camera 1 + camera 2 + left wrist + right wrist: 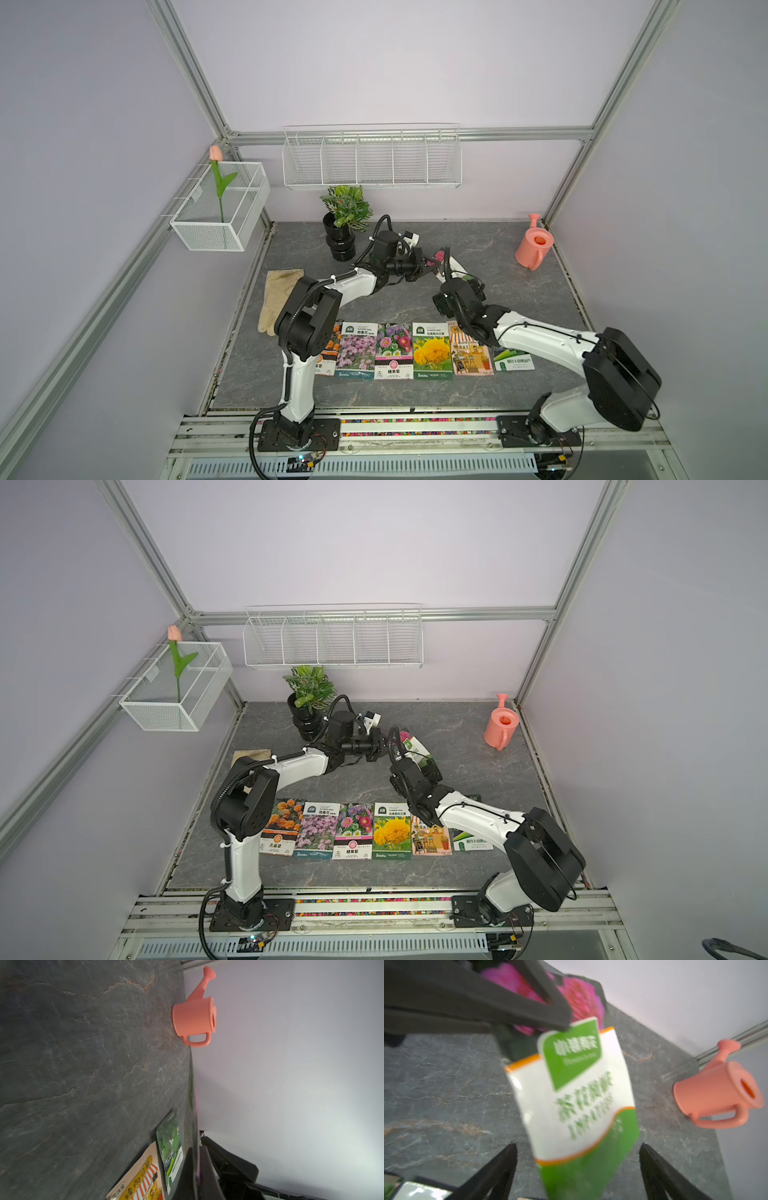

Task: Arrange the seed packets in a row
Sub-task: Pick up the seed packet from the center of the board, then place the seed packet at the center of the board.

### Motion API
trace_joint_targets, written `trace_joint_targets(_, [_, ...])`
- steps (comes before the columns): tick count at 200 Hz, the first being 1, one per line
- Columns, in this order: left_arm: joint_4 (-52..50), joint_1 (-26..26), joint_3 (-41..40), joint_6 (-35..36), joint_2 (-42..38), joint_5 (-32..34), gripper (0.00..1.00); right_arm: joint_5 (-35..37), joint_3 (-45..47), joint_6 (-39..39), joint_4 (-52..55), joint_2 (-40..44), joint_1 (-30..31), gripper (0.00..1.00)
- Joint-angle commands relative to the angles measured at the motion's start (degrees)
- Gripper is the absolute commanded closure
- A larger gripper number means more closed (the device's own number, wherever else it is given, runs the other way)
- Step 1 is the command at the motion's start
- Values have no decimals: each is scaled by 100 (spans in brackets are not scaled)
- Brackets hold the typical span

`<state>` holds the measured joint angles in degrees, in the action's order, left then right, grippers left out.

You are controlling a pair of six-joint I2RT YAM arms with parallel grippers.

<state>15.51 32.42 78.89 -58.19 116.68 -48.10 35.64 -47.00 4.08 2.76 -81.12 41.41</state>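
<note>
Left gripper (pixel 560 1013) was found pinching one end of a packet (pixel 571 1095), holding it clear above the counter (pixel 395 299) towards the back. Right gripper (pixel 577 1147) stood spread, jaws either side of the packet's other end, apparently not touching. Judged a hand-over point: only the left arm bore the packet, probably for the right to carry it to the row (pixel 392 351). Six packets lay side by side there, near the front; the held one was not yet placed.
</note>
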Motion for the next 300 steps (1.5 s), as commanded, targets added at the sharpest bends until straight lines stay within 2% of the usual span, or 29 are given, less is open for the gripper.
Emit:
trace_joint_targets(1, [-905, -166, 332, 1271, 77, -549, 100, -1191, 165, 989, 1038, 881, -686, 11])
trace_joint_targets(42, [-1935, -17, 869, 2597, 271, -1460, 100, -2177, 524, 1672, 1897, 2426, -1612, 11])
trace_joint_targets(63, [-3323, 163, 1464, 3683, 396, -1467, 100, -2618, 514, 1876, 2217, 3080, -2193, 11])
trace_joint_targets(83, [-3597, 394, 1791, 3919, 519, -1526, 100, -2993, 337, 1929, 2538, 3315, -2786, 11])
trace_joint_targets(109, [-3423, 668, 2019, 3800, 665, -1521, 100, -3768, 275, 2011, 2711, 3156, -3505, 11])
trace_joint_targets(135, [-3195, 848, 2178, 3658, 794, -1642, 100, -4818, 600, 2193, 2315, 3123, -3903, 11])
trace_joint_targets(145, [-2940, 894, 2208, 3462, 854, -1729, 100, -5005, 669, 2269, 2246, 3177, -3977, 11])
trace_joint_targets(171, [-2335, 1067, 2538, 2891, 1218, -1879, 100, -4986, 550, 2273, 2460, 3483, -4192, 11])
trace_joint_targets(213, [-1179, 1594, 3369, 1732, 2010, -1540, 100, -5126, 26, 2227, 3002, 3433, -4500, 11])
trace_joint_targets(230, [-1190, 1780, 3762, 1596, 2317, -1358, 100, -4887, -84, 2274, 3170, 3518, -4554, 11])
trace_joint_targets(254, [-1169, 2017, 4227, 1385, 2664, -1049, 100, -4134, -188, 2250, 3491, 3527, -4737, 11])
trace_joint_targets(280, [-1268, 2344, 4858, 1372, 3022, -644, 100, -4553, -126, 2536, 3253, 3407, -5208, 11])
trace_joint_targets(300, [-1327, 2507, 5442, 1250, 3400, -407, 100, -4623, -205, 2660, 3125, 3403, -5385, 11])
